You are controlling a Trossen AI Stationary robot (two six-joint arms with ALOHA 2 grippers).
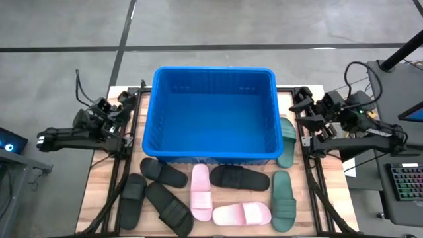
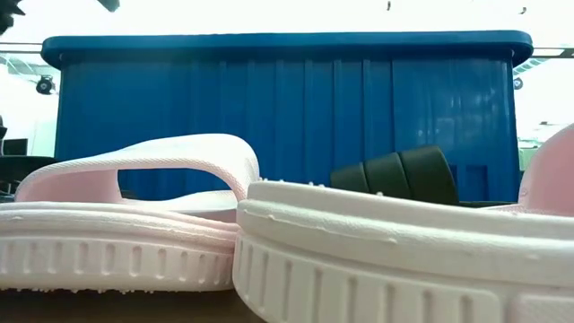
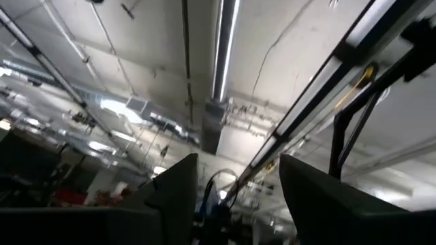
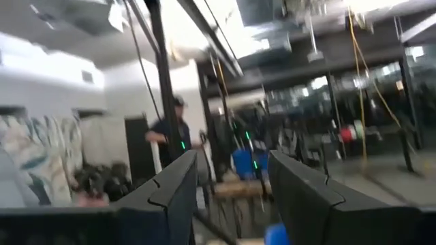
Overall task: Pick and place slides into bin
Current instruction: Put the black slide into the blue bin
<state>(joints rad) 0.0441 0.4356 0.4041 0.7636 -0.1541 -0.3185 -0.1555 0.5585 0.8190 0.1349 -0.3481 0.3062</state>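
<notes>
The blue bin [image 1: 213,112] stands at the table's far middle; the low view shows its ribbed wall [image 2: 287,117]. In front of it, several black slides [image 1: 164,173], two pink slides [image 1: 201,192] and a green slide [image 1: 284,200] lie flat on their soles. Another green slide [image 1: 287,141] lies along the bin's right wall. My left gripper [image 1: 127,102] is raised at the bin's left side and open [image 3: 238,197], pointing up into the room. My right gripper [image 1: 302,100] is raised at the bin's right side, also open [image 4: 231,197]. Neither holds anything.
Two pink slides [image 2: 126,215] fill the front of the low view, with a black slide [image 2: 399,175] behind them. A person [image 4: 174,136] stands in the room beyond the table. A keyboard [image 1: 404,182] sits off the table's right.
</notes>
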